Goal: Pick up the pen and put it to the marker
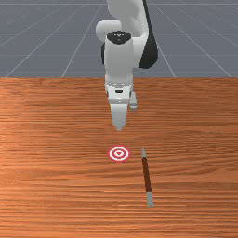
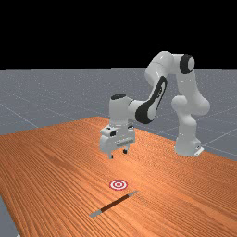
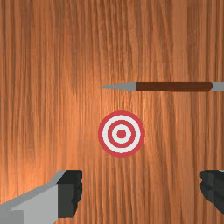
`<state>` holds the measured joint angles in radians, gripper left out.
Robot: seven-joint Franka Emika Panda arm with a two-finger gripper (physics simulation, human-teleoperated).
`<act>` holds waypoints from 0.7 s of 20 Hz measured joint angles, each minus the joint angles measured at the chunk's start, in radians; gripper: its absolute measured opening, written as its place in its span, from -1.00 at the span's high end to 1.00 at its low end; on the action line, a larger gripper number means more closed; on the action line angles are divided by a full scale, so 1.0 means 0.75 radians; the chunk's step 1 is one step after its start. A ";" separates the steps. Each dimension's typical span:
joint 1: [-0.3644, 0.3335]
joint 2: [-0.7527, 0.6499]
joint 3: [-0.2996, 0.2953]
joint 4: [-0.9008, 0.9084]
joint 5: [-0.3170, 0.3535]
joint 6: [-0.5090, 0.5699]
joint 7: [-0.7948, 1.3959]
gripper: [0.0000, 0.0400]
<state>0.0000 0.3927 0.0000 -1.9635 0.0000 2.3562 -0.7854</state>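
Slim brown pen with grey ends (image 1: 147,174) seen lying flat on the orange-brown wooden table (image 1: 56,186), at the front view's right of the round red-and-white ringed marker (image 1: 119,153). White two-finger gripper (image 3: 141,191) poised above, fingers spread, nothing held. Pen judged light, stiff, apt to roll; best grasped across mid-barrel.
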 joint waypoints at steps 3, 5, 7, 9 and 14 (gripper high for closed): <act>0.000 0.000 0.000 0.000 0.000 0.000 0.000 0.55; 0.000 0.000 0.000 0.000 0.000 0.000 0.000 0.83; 0.002 0.002 -0.002 0.000 -0.005 0.002 0.004 0.94; 0.004 0.003 -0.004 -0.002 -0.009 0.006 0.008 0.98; 0.000 0.005 0.001 -0.006 -0.006 0.011 -0.013 1.00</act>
<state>-0.0001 0.3965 0.0007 -1.9682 -0.0048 2.3648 -0.7948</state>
